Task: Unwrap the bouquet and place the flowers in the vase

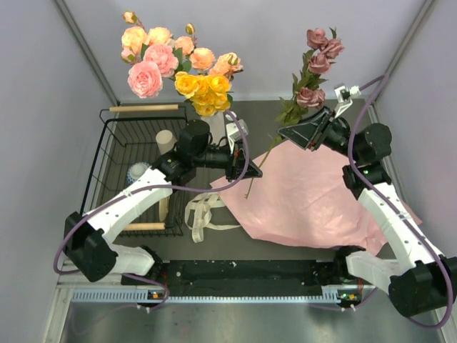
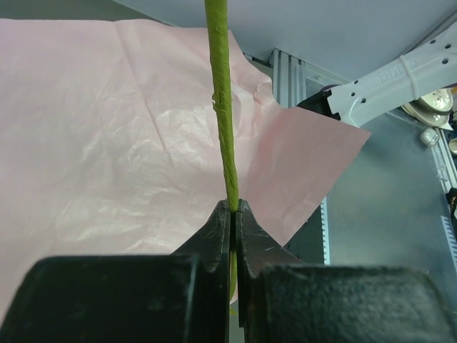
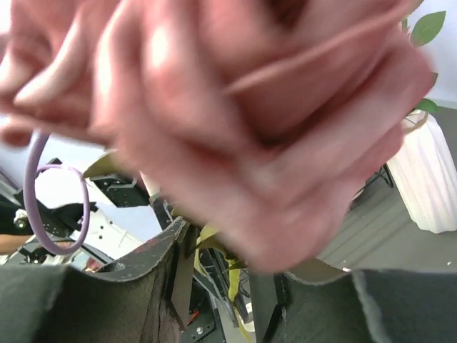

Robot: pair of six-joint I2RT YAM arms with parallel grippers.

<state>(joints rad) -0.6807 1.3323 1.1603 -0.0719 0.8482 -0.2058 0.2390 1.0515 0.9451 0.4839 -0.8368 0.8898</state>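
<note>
Left gripper (image 2: 233, 209) clamped the thin green stem (image 2: 223, 107) of the mauve roses (image 1: 319, 50). The right gripper (image 1: 285, 133) beyond had its jaws apart, grip unclear. Steering upright suited the white ribbed vase (image 3: 425, 179).

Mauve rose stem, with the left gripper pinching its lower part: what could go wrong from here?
1. The left gripper is shut on the thin mauve rose stem low down, with the blooms far above, while the right gripper has its fingers apart. The stem could pivot or droop.
2. The vase already holds a crowd of roses. The stem end may miss its mouth or nudge the tall vase over.
</note>
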